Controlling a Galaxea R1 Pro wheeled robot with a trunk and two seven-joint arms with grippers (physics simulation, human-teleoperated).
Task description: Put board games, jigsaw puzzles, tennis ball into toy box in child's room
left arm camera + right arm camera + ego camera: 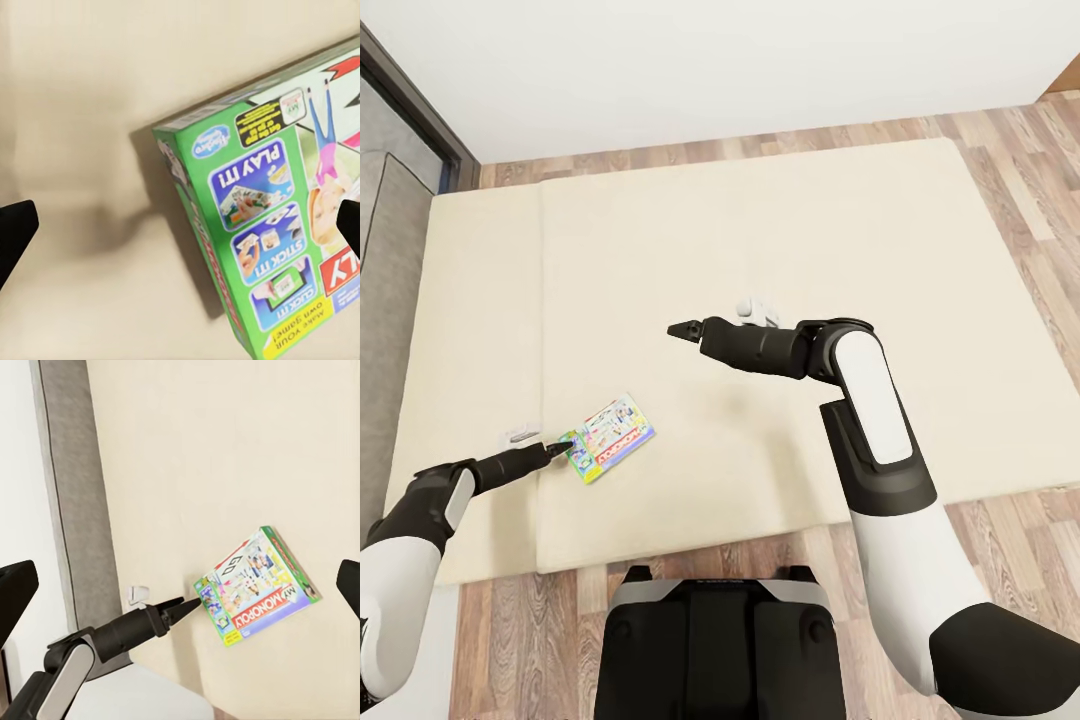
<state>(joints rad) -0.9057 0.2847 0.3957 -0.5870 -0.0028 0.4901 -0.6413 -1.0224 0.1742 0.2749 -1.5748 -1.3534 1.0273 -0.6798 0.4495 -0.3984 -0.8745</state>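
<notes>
Bare bed (780, 230) mattress lies open ahead of and around the right gripper's fingers (682, 330). The board game (610, 437) sits directly at the tips of the left gripper's fingers (560, 449), blocking the way forward; beside them, toward the grey headboard (67, 495), mattress is free.

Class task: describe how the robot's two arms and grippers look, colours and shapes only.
Both arms have smooth white shells on the upper segments, with black joints and black tapering forearms. The right gripper and left gripper are black, each ending in slim pointed fingers. No cables or markings show.
</notes>
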